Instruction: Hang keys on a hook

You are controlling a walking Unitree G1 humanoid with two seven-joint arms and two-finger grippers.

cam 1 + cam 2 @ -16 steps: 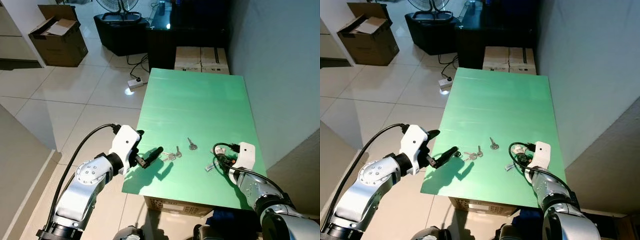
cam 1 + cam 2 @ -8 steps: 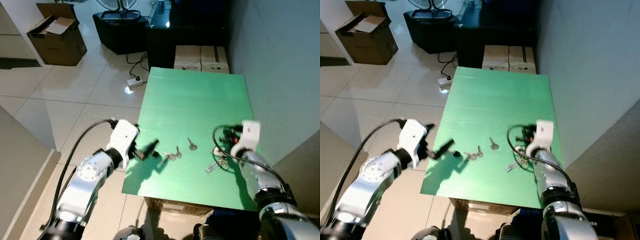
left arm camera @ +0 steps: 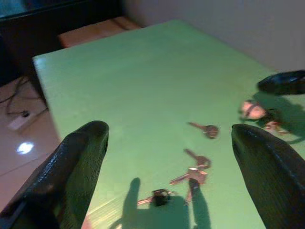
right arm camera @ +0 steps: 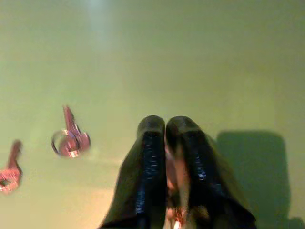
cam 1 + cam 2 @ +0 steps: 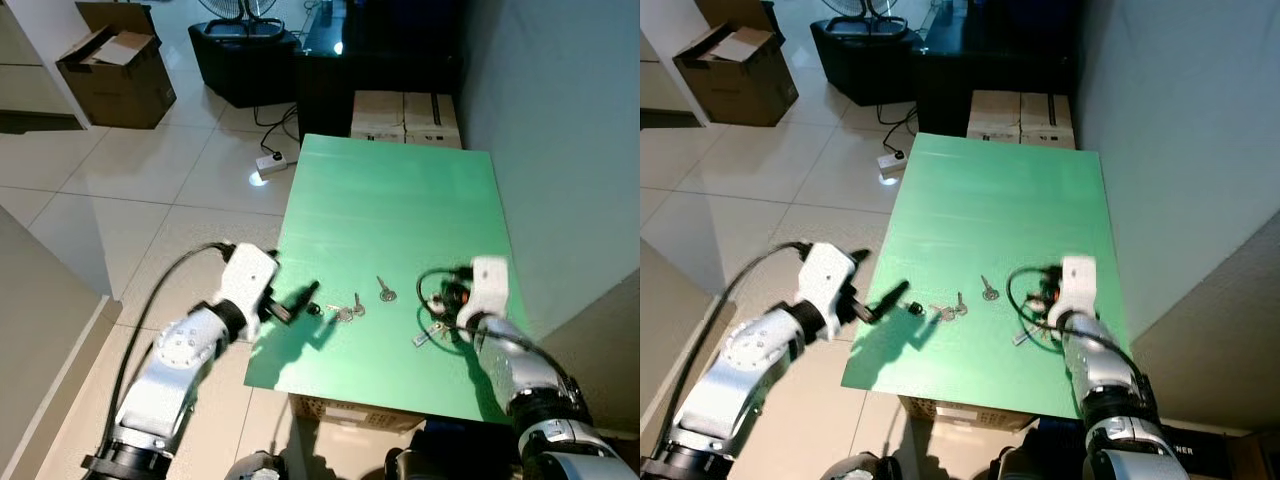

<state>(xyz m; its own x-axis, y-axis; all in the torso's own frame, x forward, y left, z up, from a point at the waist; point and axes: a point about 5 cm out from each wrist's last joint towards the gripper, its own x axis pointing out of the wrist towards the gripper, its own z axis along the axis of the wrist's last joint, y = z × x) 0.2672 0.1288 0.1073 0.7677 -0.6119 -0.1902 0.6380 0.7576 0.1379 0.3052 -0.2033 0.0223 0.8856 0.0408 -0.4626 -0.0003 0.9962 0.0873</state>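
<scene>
Green table [image 5: 390,200] has loose keys [image 5: 345,311] by its near edge, so we've got our right gripper [image 4: 164,125] shut and empty above a key bunch [image 5: 432,330] while the left gripper [image 3: 167,157] waits wide open.

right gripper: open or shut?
Shut. In the right wrist view the right gripper has its two black fingers pressed together, with something pinkish lying on the table beyond them; what it is, cannot tell.

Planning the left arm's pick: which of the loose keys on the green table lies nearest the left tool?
The key bunch with the small dark fob, just ahead of the open left tool. The single key lies farther along the table, toward the right tool.
</scene>
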